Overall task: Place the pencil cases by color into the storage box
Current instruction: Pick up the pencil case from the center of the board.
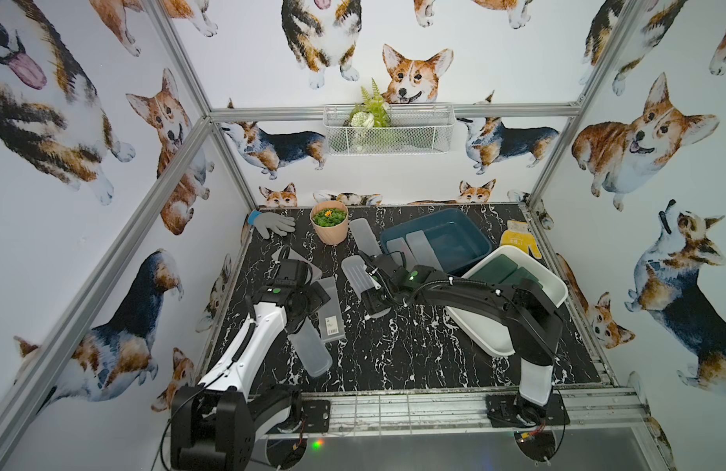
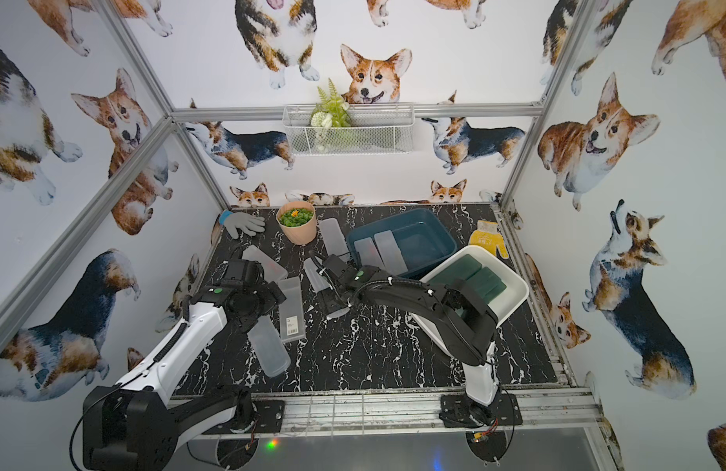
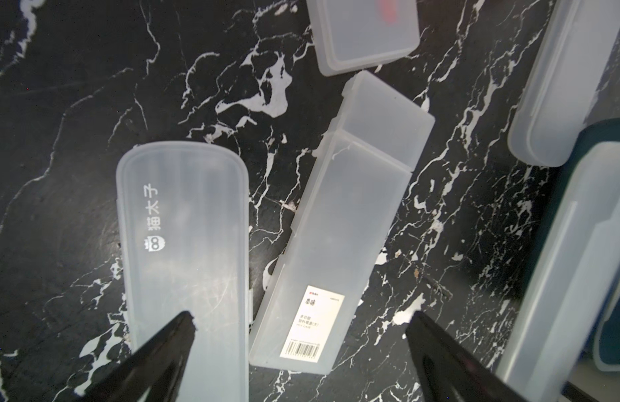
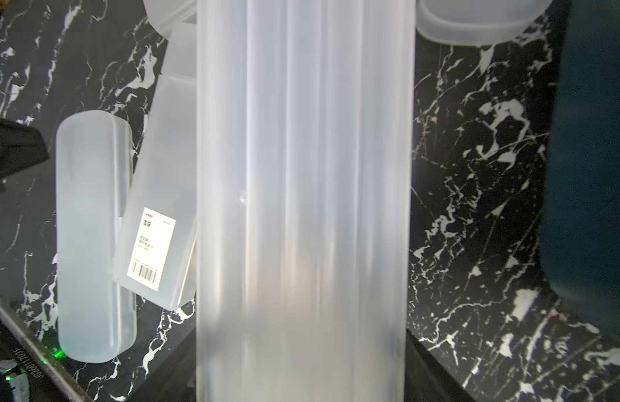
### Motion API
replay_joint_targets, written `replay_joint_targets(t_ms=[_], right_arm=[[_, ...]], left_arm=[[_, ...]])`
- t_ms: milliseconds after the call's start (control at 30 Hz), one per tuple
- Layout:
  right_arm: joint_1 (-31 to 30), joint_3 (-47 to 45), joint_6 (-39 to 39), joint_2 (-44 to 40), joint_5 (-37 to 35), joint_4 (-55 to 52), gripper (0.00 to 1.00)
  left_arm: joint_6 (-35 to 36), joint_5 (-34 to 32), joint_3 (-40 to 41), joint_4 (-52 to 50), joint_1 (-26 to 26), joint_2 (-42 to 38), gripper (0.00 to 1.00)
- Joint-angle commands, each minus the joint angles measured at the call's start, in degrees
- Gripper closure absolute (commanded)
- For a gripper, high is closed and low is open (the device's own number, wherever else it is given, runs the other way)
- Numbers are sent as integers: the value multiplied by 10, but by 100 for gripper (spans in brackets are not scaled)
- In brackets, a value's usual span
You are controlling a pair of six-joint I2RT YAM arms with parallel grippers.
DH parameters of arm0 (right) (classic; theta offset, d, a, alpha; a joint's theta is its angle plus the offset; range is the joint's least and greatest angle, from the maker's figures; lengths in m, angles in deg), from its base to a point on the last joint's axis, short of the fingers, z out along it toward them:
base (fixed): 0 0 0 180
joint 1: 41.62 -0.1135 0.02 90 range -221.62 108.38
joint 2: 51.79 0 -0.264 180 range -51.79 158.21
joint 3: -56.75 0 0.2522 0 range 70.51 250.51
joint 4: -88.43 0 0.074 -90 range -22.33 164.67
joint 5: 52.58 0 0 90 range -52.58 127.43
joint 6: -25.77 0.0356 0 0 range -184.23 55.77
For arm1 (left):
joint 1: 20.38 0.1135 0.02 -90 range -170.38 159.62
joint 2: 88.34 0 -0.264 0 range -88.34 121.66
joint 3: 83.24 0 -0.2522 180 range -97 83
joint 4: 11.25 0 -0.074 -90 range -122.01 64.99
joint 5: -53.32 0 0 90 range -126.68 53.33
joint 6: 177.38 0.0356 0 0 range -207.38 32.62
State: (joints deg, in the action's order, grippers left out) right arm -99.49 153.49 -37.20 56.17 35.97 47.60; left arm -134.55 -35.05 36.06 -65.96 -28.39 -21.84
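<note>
My right end effector (image 1: 371, 297) grips a frosted pencil case (image 4: 301, 209) across its width, since the blue storage box (image 1: 459, 240) just beside it collects frosted ones; my left end effector (image 3: 300, 322) hovers wide open and empty above the labelled case (image 3: 354, 174)

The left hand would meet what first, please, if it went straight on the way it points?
Probably the frosted pencil case with the barcode label, which lies straight ahead of the open left hand; how far off is unclear.
</note>
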Motion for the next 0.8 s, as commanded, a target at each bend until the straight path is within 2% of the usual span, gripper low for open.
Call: replay_joint_targets(t_ms=[0, 200, 367, 567, 767], right_arm=[[3, 11, 2, -22, -3, -12, 43], [37, 12, 4, -58, 1, -15, 42], [83, 11, -3, -87, 5, -20, 42], [138, 9, -16, -114, 15, -43, 42], [219, 20, -42, -131, 49, -106, 41]], left_arm=[[-12, 3, -13, 18, 1, 9, 3], [-20, 22, -65, 39, -1, 31, 3], [1, 19, -121, 32, -16, 65, 3], [30, -13, -201, 6, -65, 120, 3], [63, -36, -265, -9, -125, 175, 4]])
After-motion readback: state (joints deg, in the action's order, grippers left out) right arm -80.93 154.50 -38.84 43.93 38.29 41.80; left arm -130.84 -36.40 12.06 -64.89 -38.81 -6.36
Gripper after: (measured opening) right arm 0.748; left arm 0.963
